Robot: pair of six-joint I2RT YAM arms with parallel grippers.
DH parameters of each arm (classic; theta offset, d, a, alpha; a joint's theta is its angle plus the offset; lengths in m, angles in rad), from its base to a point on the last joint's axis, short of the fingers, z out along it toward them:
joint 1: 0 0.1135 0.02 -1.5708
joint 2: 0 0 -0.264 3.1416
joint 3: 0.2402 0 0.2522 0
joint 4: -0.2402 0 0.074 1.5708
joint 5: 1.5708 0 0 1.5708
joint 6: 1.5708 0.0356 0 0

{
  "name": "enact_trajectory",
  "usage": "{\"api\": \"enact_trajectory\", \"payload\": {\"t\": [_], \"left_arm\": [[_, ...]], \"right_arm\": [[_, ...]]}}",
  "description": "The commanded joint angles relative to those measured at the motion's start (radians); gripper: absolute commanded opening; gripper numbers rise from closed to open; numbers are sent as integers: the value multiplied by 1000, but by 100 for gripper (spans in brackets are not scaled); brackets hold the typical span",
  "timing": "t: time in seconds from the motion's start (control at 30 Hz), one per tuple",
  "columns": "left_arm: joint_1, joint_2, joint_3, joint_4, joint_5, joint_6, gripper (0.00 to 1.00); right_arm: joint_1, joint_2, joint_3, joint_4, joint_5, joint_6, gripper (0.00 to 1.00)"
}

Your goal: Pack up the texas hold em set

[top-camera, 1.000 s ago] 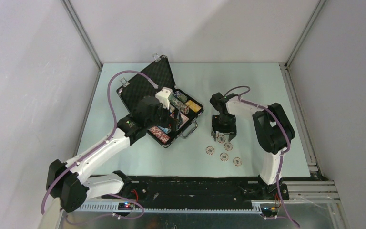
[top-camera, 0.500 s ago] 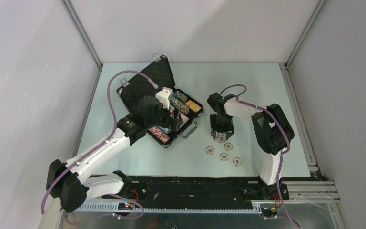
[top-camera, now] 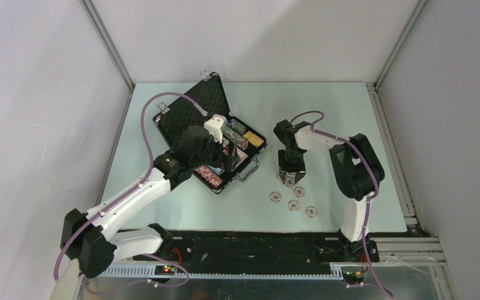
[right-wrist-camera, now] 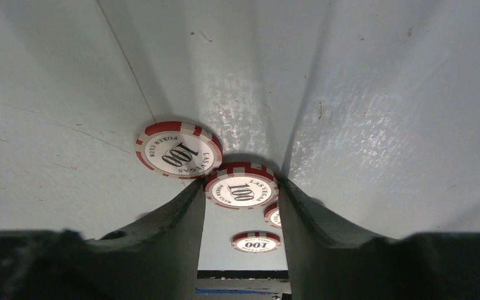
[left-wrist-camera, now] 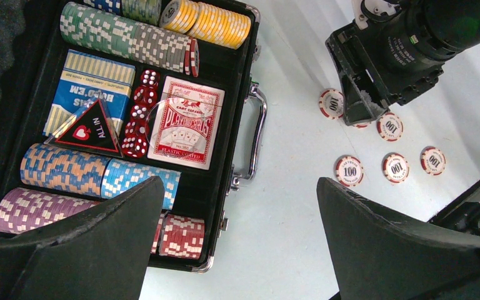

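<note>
2 tools work over a pale desk (top-camera: 325, 112). The black case (top-camera: 197, 103) lies open on the left-centre part of the desk. Its foam-lined lid is raised toward the far left, and its silver handle (left-wrist-camera: 257, 134) faces the right arm.

Contents of the case base:
- rows of chips (left-wrist-camera: 131, 37) stand on edge along the far side and along the near side
- 1 blue card deck (left-wrist-camera: 87, 84) and 1 red card deck (left-wrist-camera: 186, 122) lie flat between those rows
- red dice (left-wrist-camera: 139, 122) sit in a column between the 2 decks
- 1 black triangular marker (left-wrist-camera: 90, 128) reading "ALL IN" overlaps the near edge of the blue deck

The left tool (left-wrist-camera: 237, 187) hangs above the case base. Its jaws are spread wide, with nothing between them.

The right tool (top-camera: 289, 177) points straight down at the desk, just right of the handle. Its jaws are partly closed and flank 1 red-and-white chip (right-wrist-camera: 240, 185) marked 100, which lies flat on the desk. This chip fills the gap between the fingertips. Whether the pads press on it cannot be told.

A 2nd chip (right-wrist-camera: 179, 150) lies just beside it, outside one finger. 4 more loose chips (top-camera: 294, 205) lie flat nearer the arm bases, apart from one another.
</note>
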Motion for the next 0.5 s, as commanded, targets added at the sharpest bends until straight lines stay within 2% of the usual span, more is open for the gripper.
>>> {"api": "enact_trajectory", "payload": {"t": [0.0,0.03,0.1,0.13,0.23,0.47], "left_arm": [[5,1,35,18,8,6,100],[5,2,37,18,8,6,100],[5,5,40,19,9,6,100],[4,6,42,18,10,6,100],[4,11,45,19,11,4,100],[3,30,34,63,42,-50,100]], "right_arm": [[-10,71,-20,45,7,-5,43],[-11,71,-20,43,8,-5,40],[-13,69,-20,38,10,-6,28],[-13,60,-19,37,10,-9,27],[-15,29,-19,30,-8,-17,24],[-46,-127,-20,-20,-97,9,23]]}}
